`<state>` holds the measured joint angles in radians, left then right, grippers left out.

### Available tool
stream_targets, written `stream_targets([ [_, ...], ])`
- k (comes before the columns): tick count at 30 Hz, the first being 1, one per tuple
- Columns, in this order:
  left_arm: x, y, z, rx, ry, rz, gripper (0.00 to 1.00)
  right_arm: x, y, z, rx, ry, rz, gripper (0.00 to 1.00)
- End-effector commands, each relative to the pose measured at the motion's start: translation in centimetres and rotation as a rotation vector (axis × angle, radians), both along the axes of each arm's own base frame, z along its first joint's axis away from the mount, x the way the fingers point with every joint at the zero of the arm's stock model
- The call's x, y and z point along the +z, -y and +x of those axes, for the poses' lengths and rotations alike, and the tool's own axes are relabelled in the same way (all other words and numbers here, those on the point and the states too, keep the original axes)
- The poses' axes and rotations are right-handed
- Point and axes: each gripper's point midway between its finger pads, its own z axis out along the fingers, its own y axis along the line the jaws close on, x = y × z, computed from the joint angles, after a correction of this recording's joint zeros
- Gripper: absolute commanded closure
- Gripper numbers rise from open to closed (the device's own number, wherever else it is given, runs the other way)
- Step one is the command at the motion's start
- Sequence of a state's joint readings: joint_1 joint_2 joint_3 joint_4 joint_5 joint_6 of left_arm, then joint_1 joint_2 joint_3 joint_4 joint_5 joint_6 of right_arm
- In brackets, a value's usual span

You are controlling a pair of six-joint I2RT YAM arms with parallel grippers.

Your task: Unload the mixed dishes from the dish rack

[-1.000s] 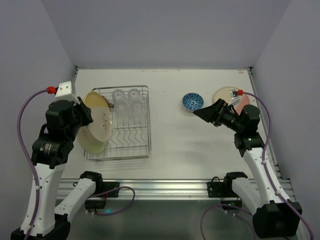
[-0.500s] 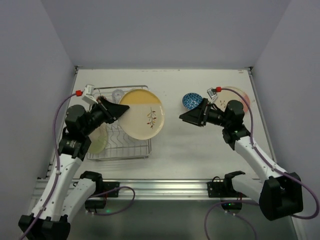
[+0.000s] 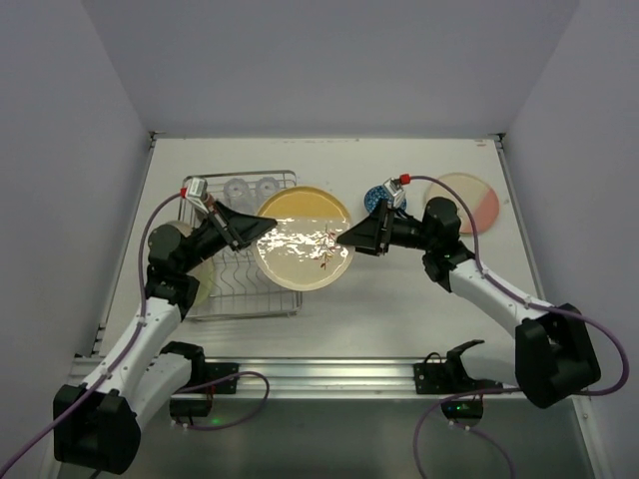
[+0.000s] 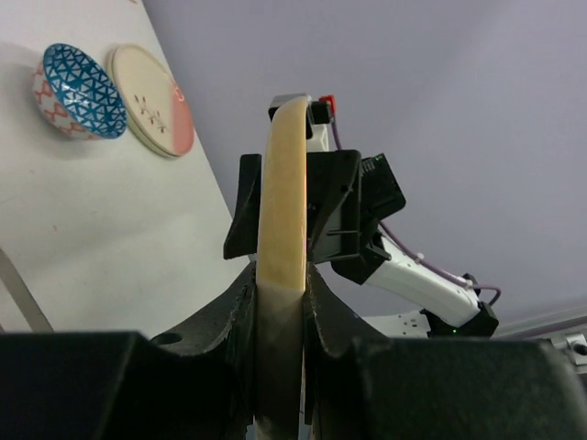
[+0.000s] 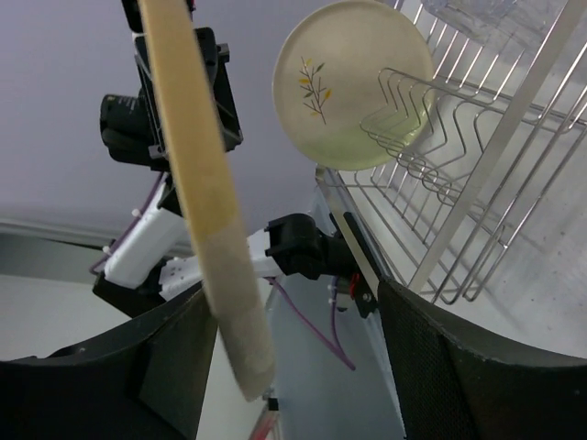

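Two grippers meet on the plate (image 3: 303,249) held just beside the dish rack's (image 3: 245,312) right edge. My left gripper (image 3: 257,232) clamps its rim and my right gripper (image 3: 346,239) straddles the opposite edge, unclosed. If I release left early, I'd expect a drop.

No readable text, labels, brands or numbers anywhere.

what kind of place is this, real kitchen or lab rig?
Likely a lab test cell, not a kitchen: bare lavender walls box in a white table, with an aluminium mounting rail along its near edge.
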<state>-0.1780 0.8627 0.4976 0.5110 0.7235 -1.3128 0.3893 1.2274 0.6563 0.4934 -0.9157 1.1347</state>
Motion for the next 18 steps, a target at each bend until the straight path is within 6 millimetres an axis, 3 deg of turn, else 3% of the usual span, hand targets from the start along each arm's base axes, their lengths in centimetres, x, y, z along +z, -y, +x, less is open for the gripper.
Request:
stream_targets([
  [1, 5.0, 0.2, -2.2, -0.072, 0.174, -0.103, 1.0, 2.7, -0.8, 0.2, 0.028, 0.066, 0.077, 0.31],
  [9, 2.4, 0.2, -1.5, -0.056, 0.11, -0.067, 1.0, 3.0, -2.8, -0.5, 0.093, 0.06, 0.101, 0.58],
  [12, 1.9, 0.2, -1.3, -0.051, 0.098, -0.06, 1.0, 2.9, -2.8, -0.5, 0.092, 0.058, 0.108, 0.74],
  [13, 1.7, 0.3, -1.2, -0.051, 0.09, -0.052, 1.0, 2.8, -2.8, -0.5, 0.089, 0.055, 0.107, 0.91],
  [14, 1.7, 0.2, -1.1, -0.046, 0.091, -0.046, 1.0, 2.7, -2.8, -0.5, 0.089, 0.054, 0.106, 1.0],
  [18, 1.4, 0.0, -0.2, -0.004, 0.086, 0.007, 1.0, 2.6, -2.6, -0.5, 0.066, 0.047, 0.105, 1.0],
])
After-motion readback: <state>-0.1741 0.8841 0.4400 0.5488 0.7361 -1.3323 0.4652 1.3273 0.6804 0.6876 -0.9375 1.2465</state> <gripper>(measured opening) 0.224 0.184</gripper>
